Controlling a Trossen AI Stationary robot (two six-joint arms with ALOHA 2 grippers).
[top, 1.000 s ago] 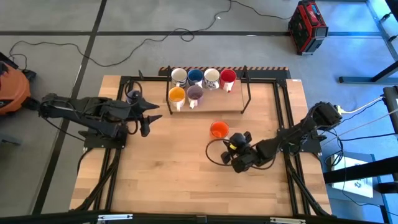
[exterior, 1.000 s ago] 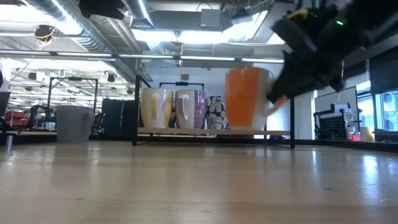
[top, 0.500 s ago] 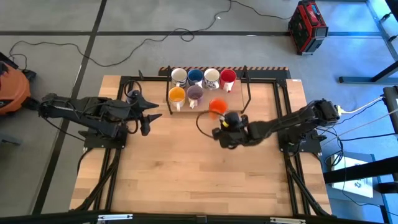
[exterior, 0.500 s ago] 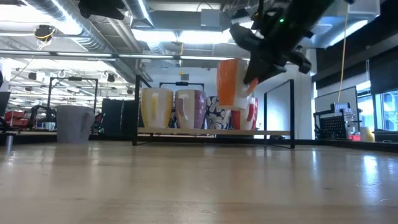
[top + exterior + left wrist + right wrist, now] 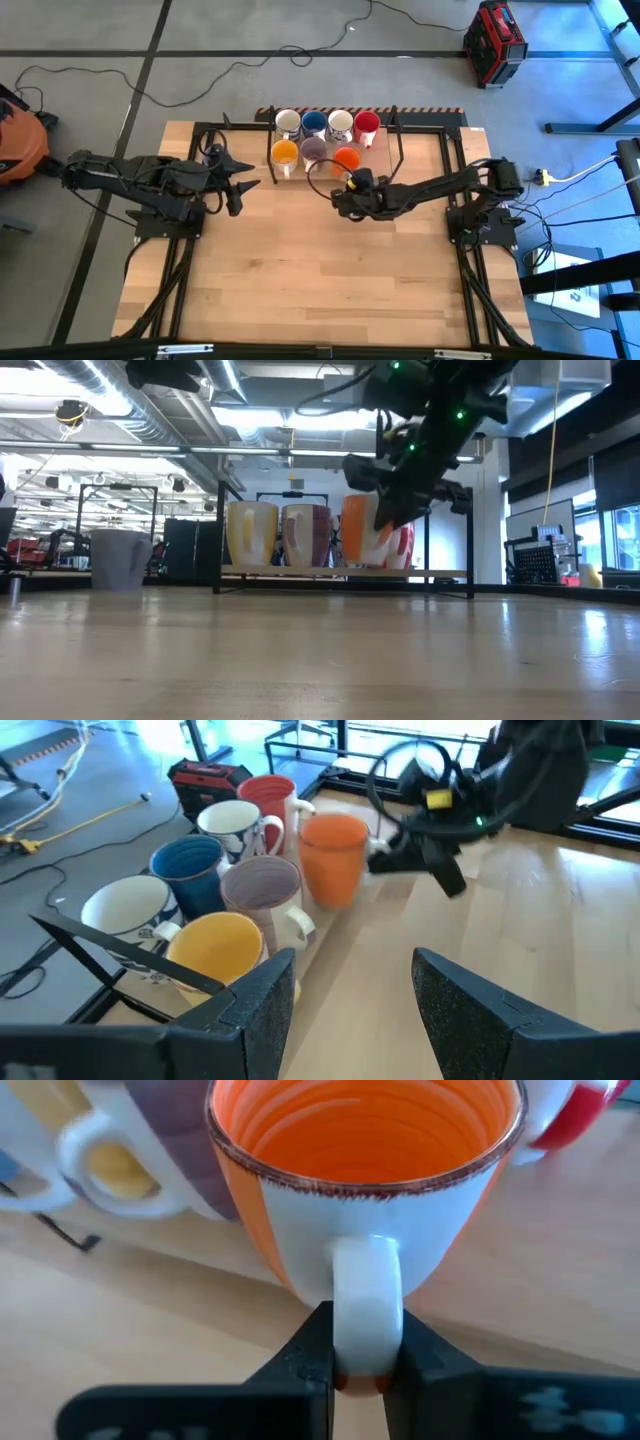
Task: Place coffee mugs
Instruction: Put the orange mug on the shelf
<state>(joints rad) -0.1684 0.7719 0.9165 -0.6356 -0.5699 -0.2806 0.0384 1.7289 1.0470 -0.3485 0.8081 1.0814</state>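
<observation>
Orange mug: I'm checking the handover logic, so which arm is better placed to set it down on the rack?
Right. The right gripper already has its fingers shut on the orange mug by its handle, beside the purple mug. The left gripper waits apart, open.

High cam overhead, low cam table-level; both share mugs (image 5: 324, 138).

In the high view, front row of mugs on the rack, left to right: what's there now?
Yellow-orange mug → purple mug → orange mug, held by its handle in the right gripper.
</observation>
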